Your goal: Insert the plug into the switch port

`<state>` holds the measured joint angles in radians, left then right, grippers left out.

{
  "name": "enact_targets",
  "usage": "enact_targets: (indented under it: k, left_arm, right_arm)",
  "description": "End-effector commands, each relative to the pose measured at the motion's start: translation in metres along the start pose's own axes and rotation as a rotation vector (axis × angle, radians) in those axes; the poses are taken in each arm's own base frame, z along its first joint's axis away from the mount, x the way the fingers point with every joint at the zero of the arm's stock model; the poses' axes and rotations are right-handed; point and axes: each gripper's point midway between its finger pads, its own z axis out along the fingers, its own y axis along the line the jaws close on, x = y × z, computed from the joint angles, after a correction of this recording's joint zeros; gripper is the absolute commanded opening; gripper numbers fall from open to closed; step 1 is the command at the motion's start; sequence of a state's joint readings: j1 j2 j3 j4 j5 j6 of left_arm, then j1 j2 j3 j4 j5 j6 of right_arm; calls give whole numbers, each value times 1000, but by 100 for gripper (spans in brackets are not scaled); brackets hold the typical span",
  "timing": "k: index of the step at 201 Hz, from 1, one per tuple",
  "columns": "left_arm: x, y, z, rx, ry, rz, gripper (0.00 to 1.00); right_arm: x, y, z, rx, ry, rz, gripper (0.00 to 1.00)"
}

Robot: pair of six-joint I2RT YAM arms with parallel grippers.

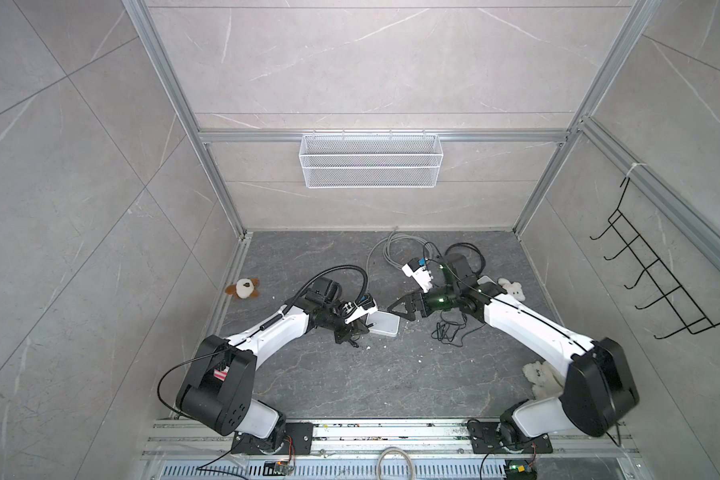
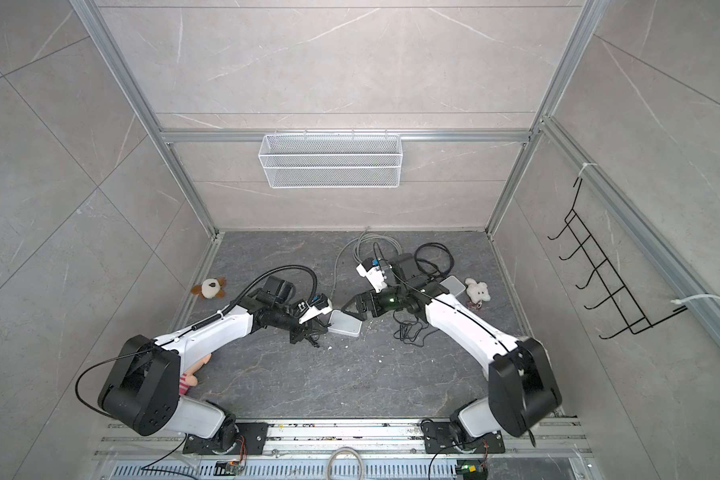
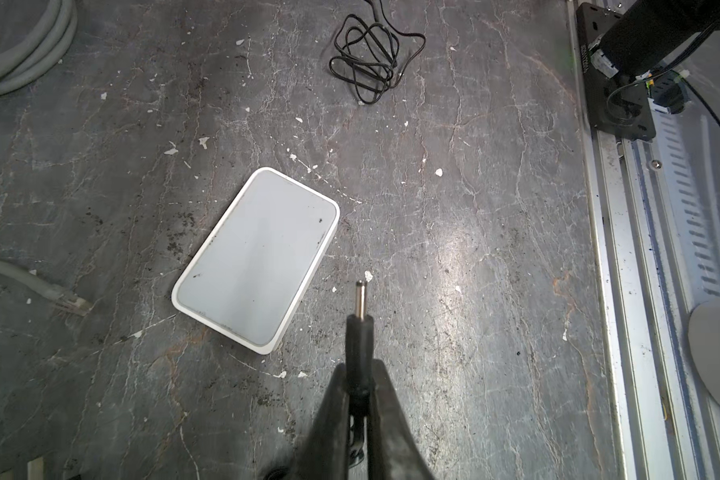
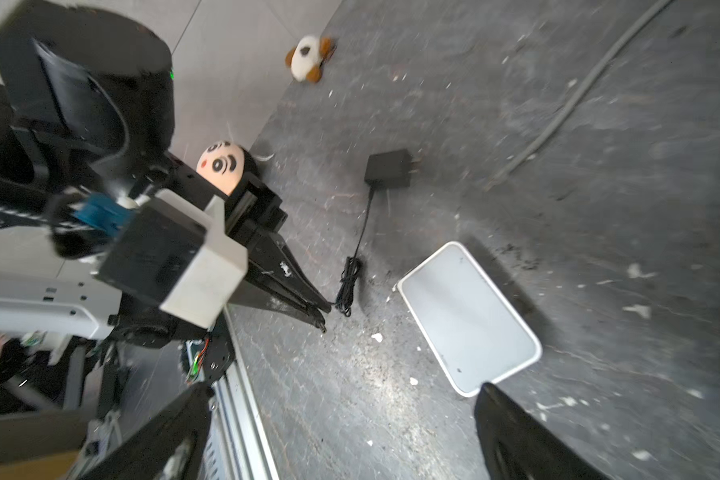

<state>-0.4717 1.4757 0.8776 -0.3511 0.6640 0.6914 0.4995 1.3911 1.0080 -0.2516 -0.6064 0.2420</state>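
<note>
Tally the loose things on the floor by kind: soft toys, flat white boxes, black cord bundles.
Soft toys: 4 (dog, white plush, cream plush, doll)
Flat white boxes: 2 (middle box, box beside the white plush)
Black cord bundles: 3 (held cord's bundle, loose bundle, coil at the back right)
Total: 9

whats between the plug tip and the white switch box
Only bare floor with a few white flecks, as the left wrist view shows. The plug, clamped in the left gripper, sits apart from the switch.
</note>
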Motion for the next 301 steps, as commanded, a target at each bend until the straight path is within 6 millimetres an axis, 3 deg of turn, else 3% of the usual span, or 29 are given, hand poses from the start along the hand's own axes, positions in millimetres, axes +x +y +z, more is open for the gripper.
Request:
enact_targets:
  k: [1, 27, 39, 66, 77, 96, 110, 134, 161, 199, 232, 250, 283, 301]
  left_arm:
    - [-5, 10, -8, -42, -32, -12, 12]
    - [-6, 20, -13, -72, -32, -44, 12]
    - [1, 22, -13, -74, -3, -51, 12]
    - [37, 34, -8, -91, 159, -61, 12]
    - [48, 41, -9, -82, 219, -71, 10]
    - [64, 56, -7, -87, 311, -48, 11]
    - [69, 66, -3, -75, 357, -44, 10]
    - [71, 83, 7, -68, 381, -67, 10]
    - [69, 93, 19, -58, 393, -100, 10]
    - [73, 80, 39, -8, 493, -103, 10]
    - [74, 57, 52, 60, 540, -89, 10]
    - [65, 41, 56, 99, 525, -61, 10]
    - [38, 12, 64, 154, 449, -16, 10]
    - [36, 18, 65, 113, 444, -38, 10]
  right_arm:
    - [13, -21, -3, 231, -113, 158, 99]
    - [41, -12, -17, 341, -244, 247, 99]
    - [42, -11, -32, 389, -283, 240, 99]
    - [46, -12, -43, 434, -251, 272, 99]
    - [42, -1, -39, 387, -235, 233, 99]
    - [37, 9, -36, 320, -251, 178, 91]
    - [39, -1, -35, 376, -236, 167, 83]
    - [42, -27, -22, 522, -146, 183, 81]
    - [34, -42, -1, 487, -145, 241, 79]
    - [24, -76, -2, 488, -148, 335, 75]
    - [22, -95, -15, 504, -155, 366, 75]
    - [27, -104, -18, 517, -127, 378, 74]
    - [49, -117, -3, 506, 7, 385, 71]
    - [58, -116, 14, 443, 71, 376, 67]
